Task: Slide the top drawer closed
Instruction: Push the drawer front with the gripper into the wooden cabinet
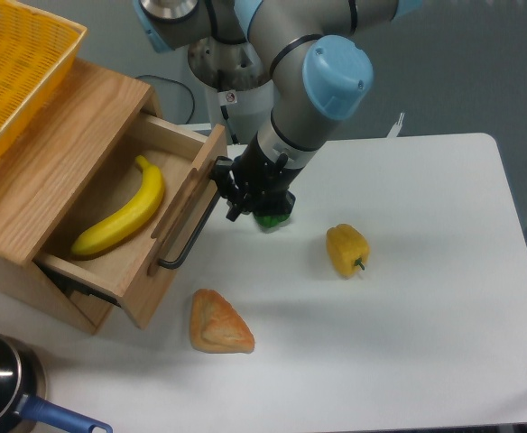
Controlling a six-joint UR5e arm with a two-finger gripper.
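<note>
The top drawer [175, 236] of the oak cabinet stands pulled out, its wooden front facing right with a long black bar handle [191, 225]. A yellow banana [124, 216] lies inside it. My gripper [232, 194] hangs just right of the handle's upper end, very close to it or touching it. The fingers are dark and seen from above, so their state is unclear. Nothing shows between them.
A yellow bell pepper [346, 248] lies on the white table right of the gripper. A small green object [271, 219] peeks out under the wrist. A bread piece [218, 323] sits below the drawer. A pot [2, 383] is at bottom left, a yellow basket [20, 63] on the cabinet.
</note>
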